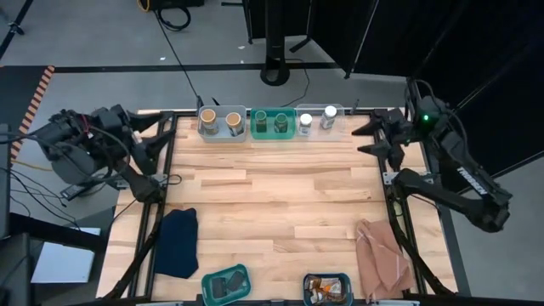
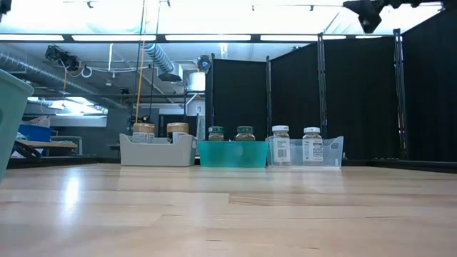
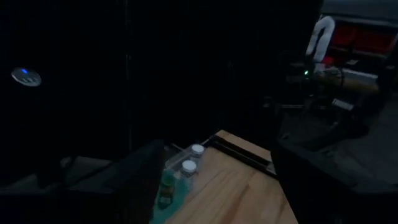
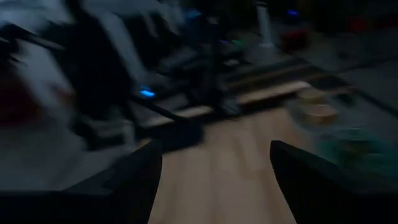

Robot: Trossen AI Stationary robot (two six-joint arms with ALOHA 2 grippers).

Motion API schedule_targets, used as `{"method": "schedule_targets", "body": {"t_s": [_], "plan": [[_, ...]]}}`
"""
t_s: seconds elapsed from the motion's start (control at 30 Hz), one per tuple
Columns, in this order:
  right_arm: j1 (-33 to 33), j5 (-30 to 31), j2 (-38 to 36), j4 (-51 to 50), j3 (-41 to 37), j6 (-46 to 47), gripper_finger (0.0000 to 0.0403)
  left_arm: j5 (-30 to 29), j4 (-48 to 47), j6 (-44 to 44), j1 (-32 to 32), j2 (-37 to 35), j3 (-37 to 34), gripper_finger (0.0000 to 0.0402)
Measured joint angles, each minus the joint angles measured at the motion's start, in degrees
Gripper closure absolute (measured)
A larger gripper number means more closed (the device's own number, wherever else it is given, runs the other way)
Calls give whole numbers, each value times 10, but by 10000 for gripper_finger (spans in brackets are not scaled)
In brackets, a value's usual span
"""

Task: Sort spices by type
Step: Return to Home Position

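Note:
All the spices sit in bins. Along the far edge, two tan-topped jars (image 1: 220, 121) (image 2: 160, 129) stand in a grey bin, two green-topped jars (image 1: 270, 121) (image 2: 230, 133) in a green bin, and two white-topped jars (image 1: 317, 119) (image 2: 295, 143) in a clear bin. At the near edge, the dark boxes (image 1: 225, 286) lie in a teal bin and the brown packets (image 1: 325, 289) in a dark bin. My left gripper (image 1: 161, 129) (image 3: 216, 143) is open above the table's far-left corner. My right gripper (image 1: 374, 138) (image 4: 216, 146) is open above the far-right corner.
A dark blue cloth (image 1: 178, 240) lies near the left edge and a pinkish-brown cloth (image 1: 382, 255) near the right edge. The bare wooden table (image 1: 280, 200) stretches between the far and near bins. A teal bin's wall (image 2: 11, 107) stands close at the low view's left.

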Motion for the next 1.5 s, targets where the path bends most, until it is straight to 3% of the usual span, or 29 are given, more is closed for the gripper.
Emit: {"method": "schedule_targets", "body": {"t_s": [0.1,0.27,0.37,0.53,0.67,0.83,0.97,1.13,1.27,1.5], "plan": [[-2,-45,-35,82,-58,90,101,-4,66,1,-18,-43,-83,101],[19,-56,-131,142,-133,222,99,3,184,1,-25,-108,-223,101],[51,-23,-211,154,-172,291,97,19,259,1,-25,-139,-299,101],[102,84,-336,196,-226,352,97,37,360,1,-24,-181,-390,101],[135,134,-301,256,-239,321,100,76,471,67,-23,-216,-437,101],[185,284,-258,356,-306,197,98,184,691,297,-23,-255,-494,101],[238,338,-235,453,-393,177,99,260,825,454,-22,-286,-555,101],[314,427,-236,552,-469,152,101,257,847,481,-22,-324,-625,101],[368,486,-234,514,-465,117,97,257,851,479,-14,-362,-674,101],[423,530,-232,481,-469,116,99,257,880,480,-7,-466,-772,101]]}}
